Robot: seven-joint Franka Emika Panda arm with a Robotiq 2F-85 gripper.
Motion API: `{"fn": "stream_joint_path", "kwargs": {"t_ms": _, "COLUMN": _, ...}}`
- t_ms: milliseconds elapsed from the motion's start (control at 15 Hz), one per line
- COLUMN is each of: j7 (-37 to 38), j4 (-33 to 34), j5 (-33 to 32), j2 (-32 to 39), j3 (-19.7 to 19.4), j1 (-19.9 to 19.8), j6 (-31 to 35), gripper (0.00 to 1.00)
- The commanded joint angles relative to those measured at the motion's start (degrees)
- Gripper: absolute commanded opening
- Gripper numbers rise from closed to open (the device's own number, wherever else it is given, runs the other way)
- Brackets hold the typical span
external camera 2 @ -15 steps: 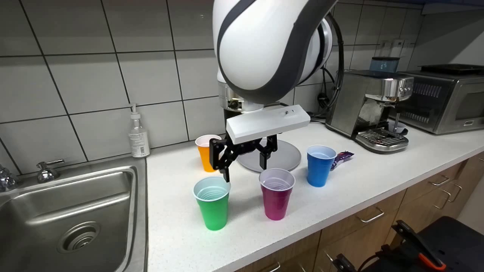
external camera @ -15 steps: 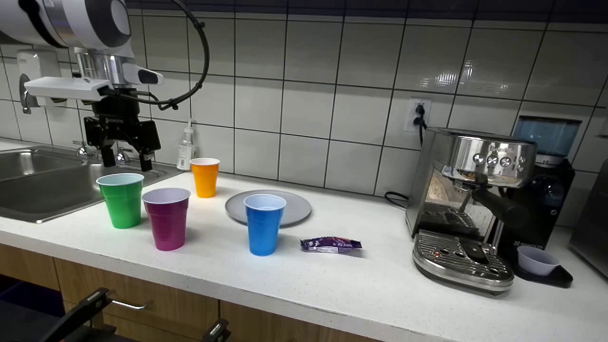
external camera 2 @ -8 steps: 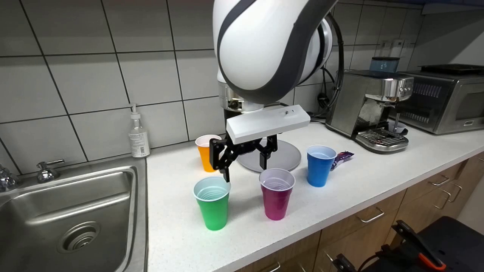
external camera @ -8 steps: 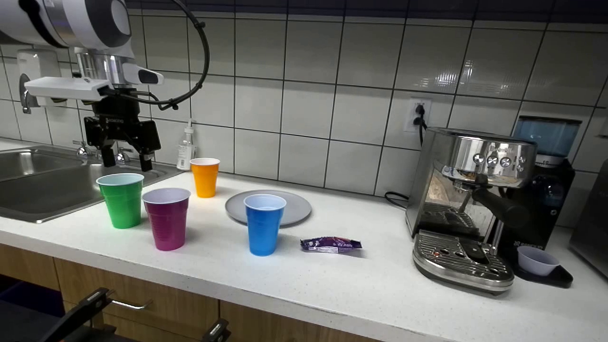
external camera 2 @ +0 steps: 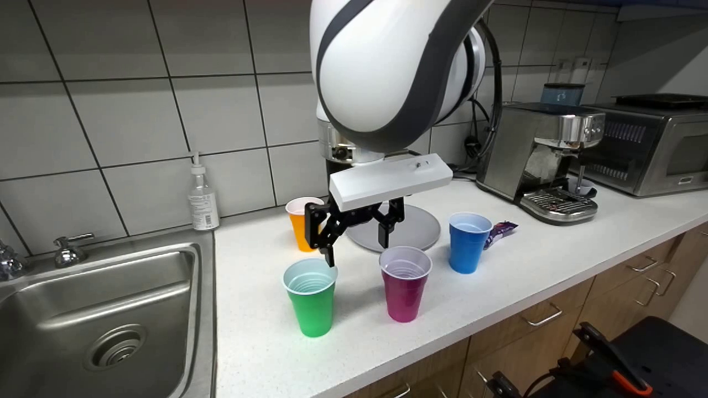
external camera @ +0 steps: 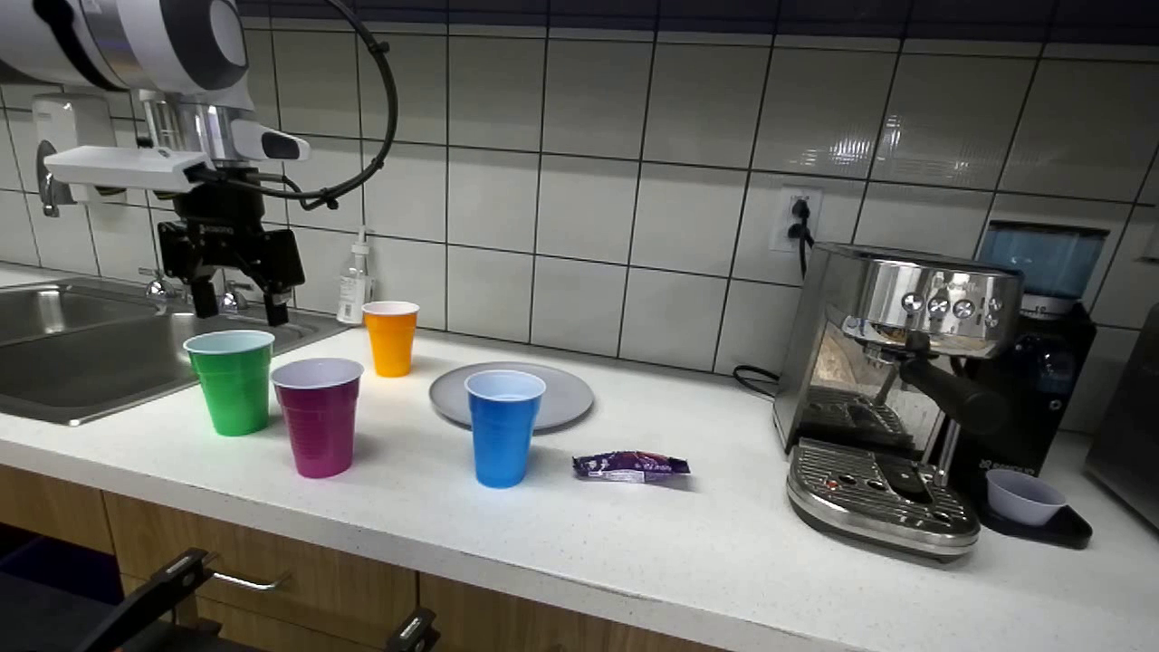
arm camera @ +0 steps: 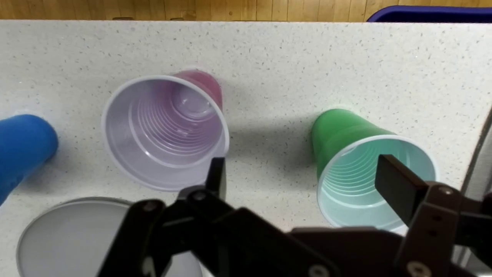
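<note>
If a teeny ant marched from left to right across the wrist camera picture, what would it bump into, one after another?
Blue cup → purple cup → green cup → sink rim.

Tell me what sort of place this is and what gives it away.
Probably a kitchen or break room. A rectangular stainless-steel sink is set into the white speckled countertop, a silver metal espresso machine stands on it, and a boxy grey metal oven, perhaps a microwave, sits further along.
</note>
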Motion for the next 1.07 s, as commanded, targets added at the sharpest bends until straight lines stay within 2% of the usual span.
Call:
{"fn": "stream_joint_path", "kwargs": {"t_ms": 0, "j7": 2.86, "j4": 2.06, "j5": -1.87, "j2": 1.63, "j3": 0.57, "j1": 0.78, "j6": 1.51, "gripper": 1.0}}
{"fn": "stream_joint_path", "kwargs": {"t_ms": 600, "j7": 11.5, "j4": 6.95, "j5": -13.24, "j2": 8.61, "j3": -0.54, "j1": 2.21, "j6": 0.84, "gripper": 1.0}}
{"fn": "stream_joint_path", "kwargs": {"t_ms": 1000, "j7": 12.91, "j4": 8.99, "j5": -13.59, "j2": 13.51, "j3": -2.67, "j1": 4.55, "j6": 1.85, "gripper": 1.0}}
